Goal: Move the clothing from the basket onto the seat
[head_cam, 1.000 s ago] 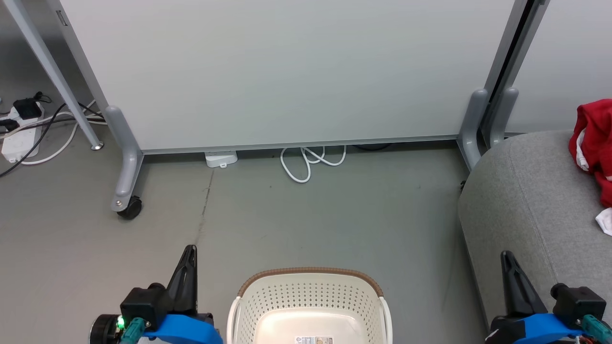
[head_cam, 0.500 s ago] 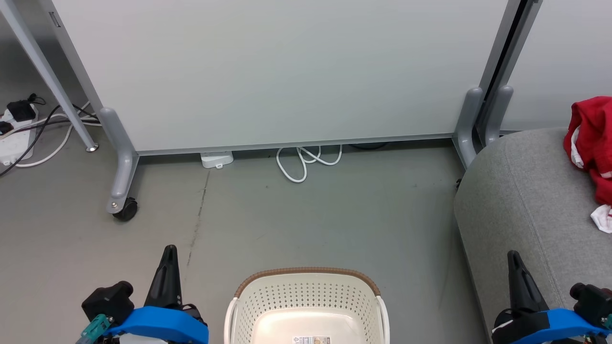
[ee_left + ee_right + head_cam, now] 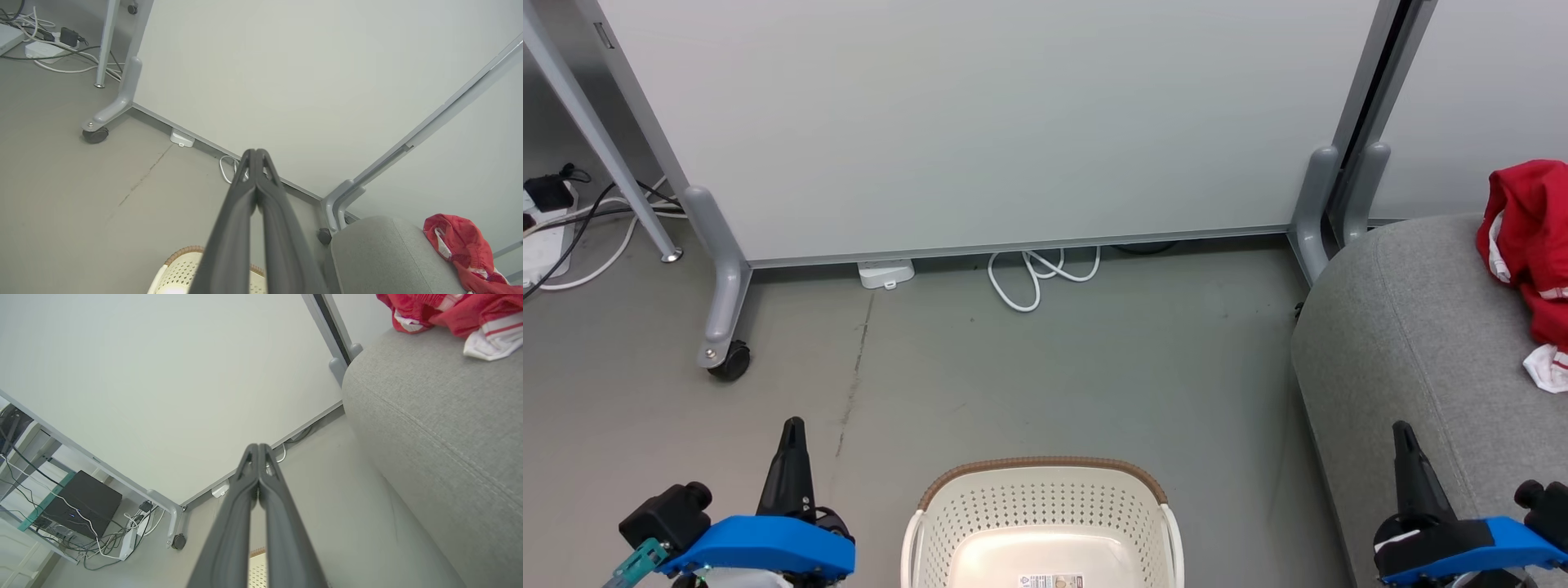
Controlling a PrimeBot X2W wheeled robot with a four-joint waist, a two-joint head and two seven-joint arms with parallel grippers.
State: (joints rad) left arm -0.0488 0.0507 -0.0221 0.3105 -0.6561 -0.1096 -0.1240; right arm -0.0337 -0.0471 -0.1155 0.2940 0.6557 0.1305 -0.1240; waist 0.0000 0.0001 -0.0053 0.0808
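Clothing (image 3: 1531, 237), bright red with white trim, lies heaped on the grey seat (image 3: 1405, 343) at the right, well apart from the basket (image 3: 1045, 464). Nearest the robot, that cream perforated basket stands on the grey floor (image 3: 1054, 367), a small label (image 3: 1054, 581) on its bare bottom. The left gripper (image 3: 791, 433) and the right gripper (image 3: 1403, 434) hang on either side of it, each with its two dark fingers pressed together, holding nothing. Farther back, a pale partition (image 3: 1013, 122) on castors stands above a looped white cable (image 3: 1033, 273).

Left gripper (image 3: 792, 431) low, fingers pressed together, pointing forward. Right gripper (image 3: 1403, 434) low, likewise closed.
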